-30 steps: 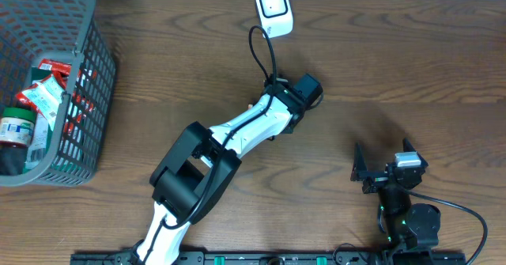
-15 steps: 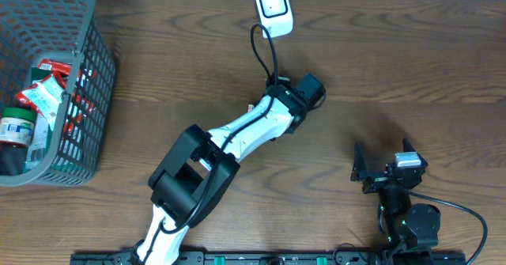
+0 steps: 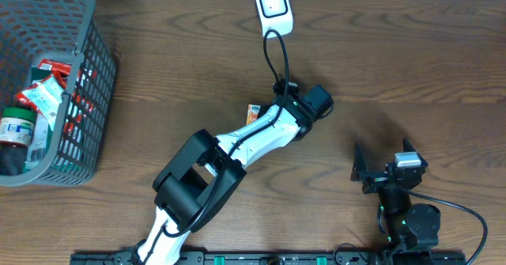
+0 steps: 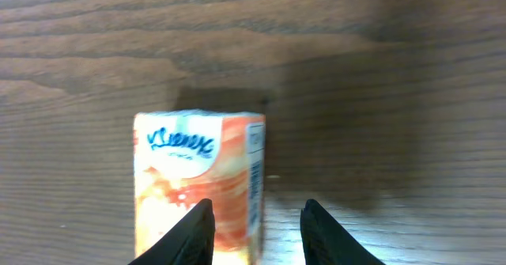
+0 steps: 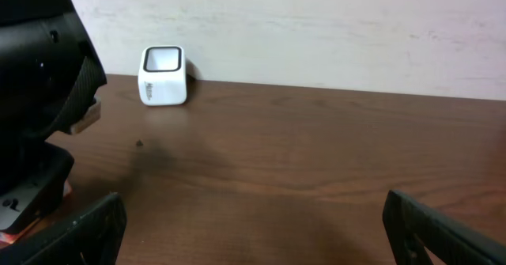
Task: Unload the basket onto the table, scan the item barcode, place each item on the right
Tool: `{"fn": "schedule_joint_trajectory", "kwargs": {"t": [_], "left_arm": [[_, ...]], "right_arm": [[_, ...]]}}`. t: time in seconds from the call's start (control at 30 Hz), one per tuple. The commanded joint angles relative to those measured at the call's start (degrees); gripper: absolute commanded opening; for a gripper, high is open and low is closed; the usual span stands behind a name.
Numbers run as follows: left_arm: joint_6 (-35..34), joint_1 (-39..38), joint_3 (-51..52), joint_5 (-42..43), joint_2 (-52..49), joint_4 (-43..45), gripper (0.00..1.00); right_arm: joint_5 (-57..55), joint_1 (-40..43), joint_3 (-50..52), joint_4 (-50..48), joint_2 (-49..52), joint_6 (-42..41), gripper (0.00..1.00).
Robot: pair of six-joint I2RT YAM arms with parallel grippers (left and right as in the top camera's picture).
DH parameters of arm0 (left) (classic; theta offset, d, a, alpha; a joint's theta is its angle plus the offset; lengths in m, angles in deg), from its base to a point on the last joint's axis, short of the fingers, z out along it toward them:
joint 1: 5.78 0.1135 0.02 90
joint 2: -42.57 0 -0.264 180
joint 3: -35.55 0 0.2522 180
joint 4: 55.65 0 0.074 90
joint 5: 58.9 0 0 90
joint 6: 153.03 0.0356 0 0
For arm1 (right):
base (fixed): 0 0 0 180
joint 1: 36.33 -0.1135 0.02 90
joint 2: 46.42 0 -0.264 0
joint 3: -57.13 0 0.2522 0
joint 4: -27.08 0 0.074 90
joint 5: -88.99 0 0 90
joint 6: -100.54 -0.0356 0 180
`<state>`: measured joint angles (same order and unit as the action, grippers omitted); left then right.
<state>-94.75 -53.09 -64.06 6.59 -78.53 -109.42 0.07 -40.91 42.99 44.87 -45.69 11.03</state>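
Overhead, the tissue pack [image 3: 254,111] lies flat on the tabletop [image 3: 427,67] near the middle. It sits just beside the left arm's wrist, on the side toward the basket [image 3: 93,99], and most of it is hidden under the arm. In the left wrist view the pack [image 4: 190,178] shows its lettered face upward, and its far short edge runs roughly along the wood grain. The left tool [image 4: 257,211] hangs over the pack with its fingers partly spread and pinches nothing. One finger [image 4: 198,229] overlaps the near end of the pack. The pack's right long edge falls inside the gap, and bare wood fills the rest of the gap up to the other finger. Whether that finger touches the wrapper cannot be told.

The white scanner [image 3: 273,8] stands at the far edge of the tabletop, well apart from the pack, with open wood between them. In the right wrist view the scanner [image 5: 164,75] sits close to the pale wall [image 5: 332,20].

The right tool [image 5: 253,206] rests near the front right edge, spread wide and empty, with unbroken wood ahead of it. The basket fills the far left corner and runs out of frame, with packets [image 3: 51,91] inside it.
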Motion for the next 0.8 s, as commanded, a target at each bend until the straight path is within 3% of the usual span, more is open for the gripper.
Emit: {"fn": "schedule_joint_trajectory", "kwargs": {"t": [0.0, 0.77], "left_arm": [[0.2, 0.2, 0.6, -3.4, 1.2, 0.5, 0.37], [0.2, 1.1, 1.4, -3.7, 0.2, 2.0, 0.36]], "right_arm": [[-0.1, -0.3, 0.1, 0.2, -0.1, 0.4, 0.99], [-0.1, -0.3, 0.1, 0.2, -0.1, 0.4, 0.99]]}}
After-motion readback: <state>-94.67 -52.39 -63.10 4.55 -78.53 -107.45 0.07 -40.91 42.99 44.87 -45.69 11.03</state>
